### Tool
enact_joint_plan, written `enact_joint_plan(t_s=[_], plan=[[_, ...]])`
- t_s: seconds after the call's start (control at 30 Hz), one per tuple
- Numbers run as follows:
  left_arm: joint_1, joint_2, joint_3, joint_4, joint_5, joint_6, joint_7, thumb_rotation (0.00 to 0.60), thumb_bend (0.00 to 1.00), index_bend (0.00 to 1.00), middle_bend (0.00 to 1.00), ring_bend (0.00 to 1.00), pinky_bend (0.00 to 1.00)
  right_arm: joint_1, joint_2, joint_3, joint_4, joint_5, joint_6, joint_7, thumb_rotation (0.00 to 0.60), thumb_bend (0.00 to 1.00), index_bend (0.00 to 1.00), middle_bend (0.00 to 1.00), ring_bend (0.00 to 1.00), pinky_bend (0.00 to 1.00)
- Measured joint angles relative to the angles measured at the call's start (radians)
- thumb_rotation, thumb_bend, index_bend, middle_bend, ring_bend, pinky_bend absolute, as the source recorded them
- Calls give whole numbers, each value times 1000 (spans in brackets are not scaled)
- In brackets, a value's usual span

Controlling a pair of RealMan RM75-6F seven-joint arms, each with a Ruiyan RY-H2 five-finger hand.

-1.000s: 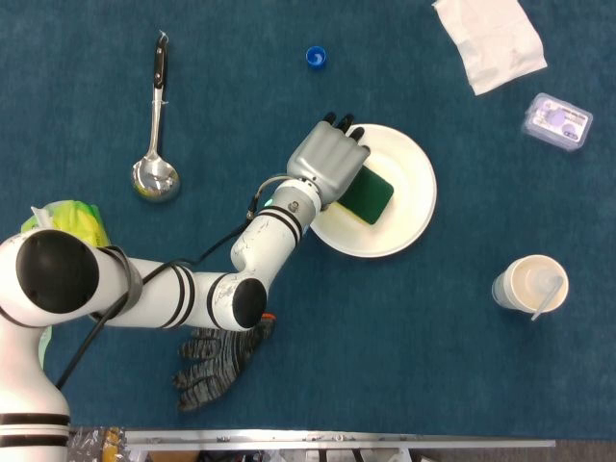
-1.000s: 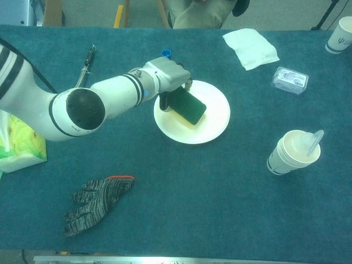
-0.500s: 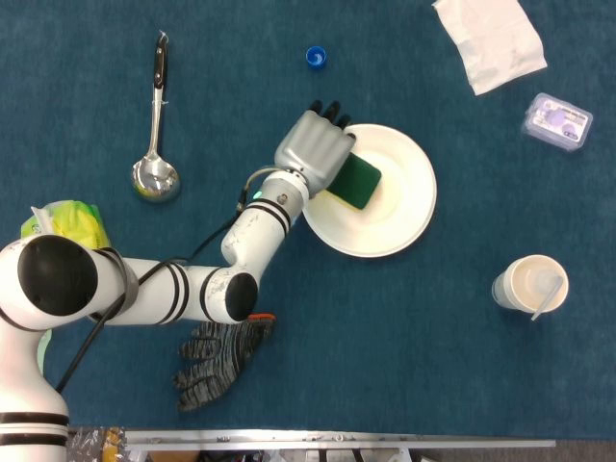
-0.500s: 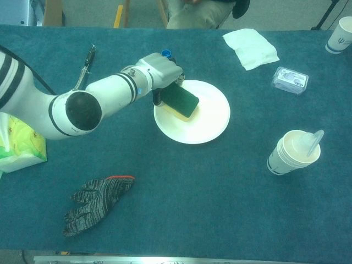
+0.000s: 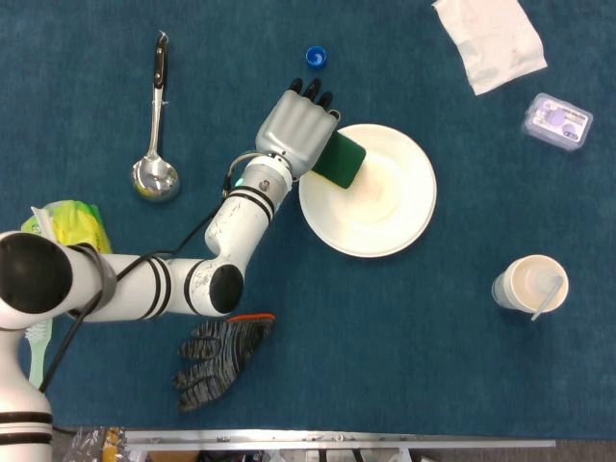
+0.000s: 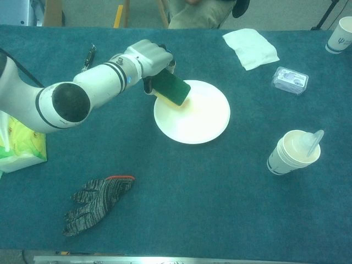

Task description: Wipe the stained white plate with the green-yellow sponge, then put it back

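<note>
Sponge first: the green-topped, yellow-bottomed rectangular sponge (image 6: 171, 88) is clamped in my left hand (image 5: 296, 135), tilted with its low corner over the far-left rim of the round white plate (image 5: 404, 217). From the chest view it looks raised clear of the plate's floor, though I cannot tell for sure whether that corner touches the rim. My fingers and thumb grip it from opposite sides, the thumb at its near side; the green scrubbing face looks up and outward. My right hand shows in neither view.

I judge the sponge to be light, soft and springy. It will squash if I squeeze hard and could twist out of a loose pinch, so holding it across the short sides, near the middle, seems the sound place. The plate looks thin, light and slick, sitting on the blue-green cloth table (image 5: 385, 366); pressed at the edge it could tip or skate, since nothing pins it.

A faint yellowish smear shows around the plate's centre (image 5: 377, 183), so I cannot call the wiping finished from here. Either way, the sponge needs a flat, low release when it goes back, not a drop from this tilt.

Nearby lie a small blue bottle cap (image 5: 316, 57) just beyond my fingertips and a steel ladle (image 5: 156, 173) well to the left.
</note>
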Motion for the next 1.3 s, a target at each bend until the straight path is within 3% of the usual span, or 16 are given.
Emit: enact_joint_plan(t_s=[0.4, 0.93, 1.3], plan=[[13, 3, -34, -92, 12, 20, -19, 600, 279, 346, 138, 44, 108, -3, 1, -3, -10, -7, 8, -9, 600, 156, 13, 111, 11, 272], [23, -73, -18, -9, -14, 16, 13, 600, 279, 346, 138, 44, 108, -5, 1, -2, -11, 3, 5, -14, 600, 156, 13, 111, 11, 272], [49, -74, 6, 38, 21, 25, 33, 600, 279, 346, 139, 44, 107, -3, -3, 0, -14, 6, 2, -21, 600, 156, 13, 111, 11, 272]])
